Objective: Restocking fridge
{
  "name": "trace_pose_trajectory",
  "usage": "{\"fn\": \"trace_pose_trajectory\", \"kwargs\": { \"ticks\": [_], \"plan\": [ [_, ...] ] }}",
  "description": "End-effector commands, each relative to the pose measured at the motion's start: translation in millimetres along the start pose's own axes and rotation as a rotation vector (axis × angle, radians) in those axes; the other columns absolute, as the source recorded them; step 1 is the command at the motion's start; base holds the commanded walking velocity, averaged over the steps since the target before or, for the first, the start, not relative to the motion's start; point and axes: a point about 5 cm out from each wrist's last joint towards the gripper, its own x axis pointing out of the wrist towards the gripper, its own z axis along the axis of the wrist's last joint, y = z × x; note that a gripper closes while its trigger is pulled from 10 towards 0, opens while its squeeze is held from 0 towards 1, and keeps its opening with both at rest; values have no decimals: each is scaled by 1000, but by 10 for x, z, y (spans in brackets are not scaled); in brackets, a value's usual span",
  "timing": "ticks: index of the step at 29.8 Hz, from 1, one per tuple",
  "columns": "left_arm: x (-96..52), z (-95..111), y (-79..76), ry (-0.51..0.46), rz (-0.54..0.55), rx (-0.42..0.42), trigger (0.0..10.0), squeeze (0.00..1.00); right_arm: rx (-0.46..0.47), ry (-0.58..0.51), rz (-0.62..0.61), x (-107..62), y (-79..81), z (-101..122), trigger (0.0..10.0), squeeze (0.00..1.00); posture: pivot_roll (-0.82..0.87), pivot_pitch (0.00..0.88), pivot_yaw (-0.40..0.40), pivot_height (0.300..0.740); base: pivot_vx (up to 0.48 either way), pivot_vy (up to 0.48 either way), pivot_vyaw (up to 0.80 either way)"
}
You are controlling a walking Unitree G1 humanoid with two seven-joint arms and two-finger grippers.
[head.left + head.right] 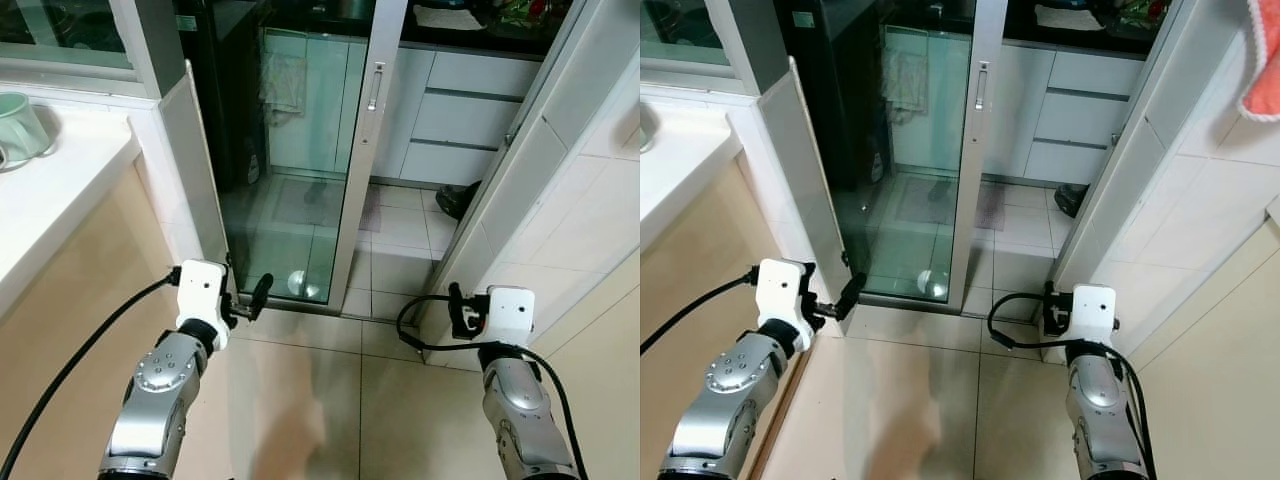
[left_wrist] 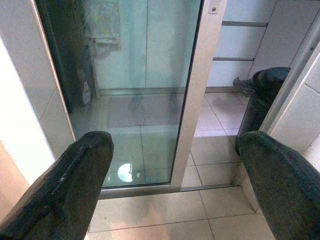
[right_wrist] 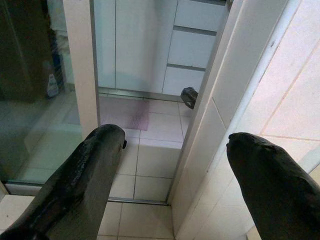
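The step in hand looks like an approach on foot: the robot stands on a tiled floor (image 1: pixel 330 400) facing a sliding glass door (image 1: pixel 300 160) with a pale metal frame and a vertical handle (image 1: pixel 375 86), and beyond it lies a kitchen with white drawer fronts (image 1: pixel 455 110). No fridge can be picked out for certain; a tall dark shape behind the glass on the robot's left may be an appliance, but the reflections make that unsure. No goods to stock are in either end effector.

To do this step well, I judge the robot should head for the open gap between the door frame and the tiled wall (image 1: pixel 560 200) on its right, keep both arms tucked in and level so the fingers do not catch the frame or the wall corner, and hold its gaze ahead until the fridge is clearly identified.

The left end effector (image 2: pixel 170 170) is held forward at waist height, fingers apart and empty, pointing at the lower part of the glass. The right end effector (image 3: pixel 172 170) is likewise spread and empty, aimed at the doorway gap. A dark bin (image 2: pixel 265 95) stands on the kitchen floor past the threshold. A pale green cup (image 1: pixel 20 125) sits on the white desk (image 1: pixel 60 190) at the robot's left.
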Motion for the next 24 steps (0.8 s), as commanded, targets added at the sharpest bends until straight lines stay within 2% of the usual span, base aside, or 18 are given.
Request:
{"fn": "trace_pose_trajectory", "kwargs": {
  "ticks": [1, 2, 3, 4, 6, 10, 13, 16, 18, 21, 24],
  "plan": [
    [199, -119, 87, 45, 236, -147, 10000, 0, 158, 251, 230, 327, 615, 29, 10000, 0, 21, 0, -95, 740, 0, 0, 0],
    [258, -13, 109, -11, 217, -145, 10000, 0, 134, 178, 217, 351, 594, 89, 10000, 0, 17, 0, -66, 740, 0, 0, 0],
    [258, -13, 109, -11, 217, -145, 10000, 0, 134, 178, 217, 351, 594, 89, 10000, 0, 17, 0, -66, 740, 0, 0, 0],
    [295, 60, 126, -47, 201, -137, 10000, 0, 103, 123, 201, 369, 576, 135, 10000, 0, 14, 0, -64, 740, 0, 0, 0],
    [313, 91, 121, -62, 168, -100, 10000, 0, 67, 51, 169, 378, 533, 200, 10000, 0, 9, 0, -62, 740, 0, 0, 0],
    [339, 98, 64, -64, 137, -78, 10000, 0, 102, 0, 172, 376, 517, 263, 10000, 0, -7, 0, -57, 740, 0, 0, 0],
    [437, 133, 3, -81, 119, -52, 10000, 0, 72, -16, 196, 414, 539, 309, 10000, 188, -22, 0, -52, 740, 0, 0, 0],
    [446, 127, 18, -71, 120, -15, 10000, 0, 46, -57, 172, 400, 503, 340, 10000, 192, -41, 0, -41, 740, 0, 0, 0],
    [328, 127, 55, -82, 89, 24, 10000, 0, 24, -110, 183, 318, 450, 391, 10000, 176, -49, 0, -39, 740, 0, 0, 0],
    [100, 113, 116, -96, 58, 67, 10000, 0, 50, -143, 205, 139, 344, 402, 10000, 133, -54, 0, -34, 740, 0, 0, 0],
    [-24, 119, 97, -112, 61, 51, 10000, 0, 60, -127, 199, 10, 247, 331, 10000, 98, -72, 0, -32, 740, 0, 0, 0]
  ]
}}
